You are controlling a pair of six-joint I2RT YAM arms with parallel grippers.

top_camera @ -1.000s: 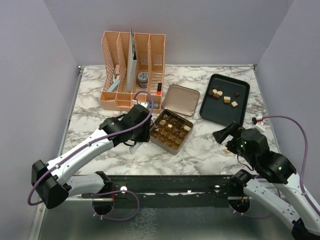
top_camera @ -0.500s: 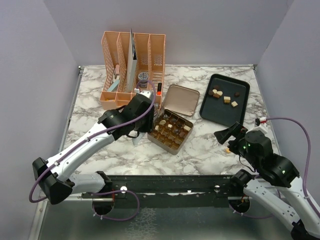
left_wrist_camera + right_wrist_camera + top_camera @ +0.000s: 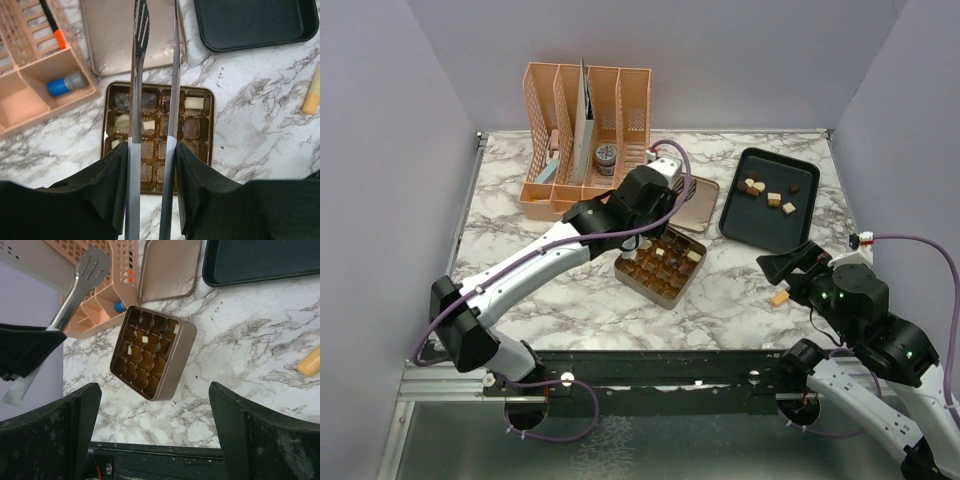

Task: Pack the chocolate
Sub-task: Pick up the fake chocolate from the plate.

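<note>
Having swung from left of the gold tin (image 3: 626, 271) to above its far edge, left gripper (image 3: 152, 167) clamps empty tongs (image 3: 141, 60), likely bound for chocolate (image 3: 761, 190) on the tray (image 3: 798, 226) right of it; right gripper (image 3: 155, 407) gapes empty.

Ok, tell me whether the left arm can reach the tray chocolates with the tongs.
Probably yes: the left gripper holds the tongs above the lid, next to the tray, nothing between.

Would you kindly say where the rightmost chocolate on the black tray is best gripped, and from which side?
Probably across two opposite side faces, coming straight down. The rightmost chocolate lies flat on the black tray, slightly clear of the other pieces, so its sides look free.
</note>
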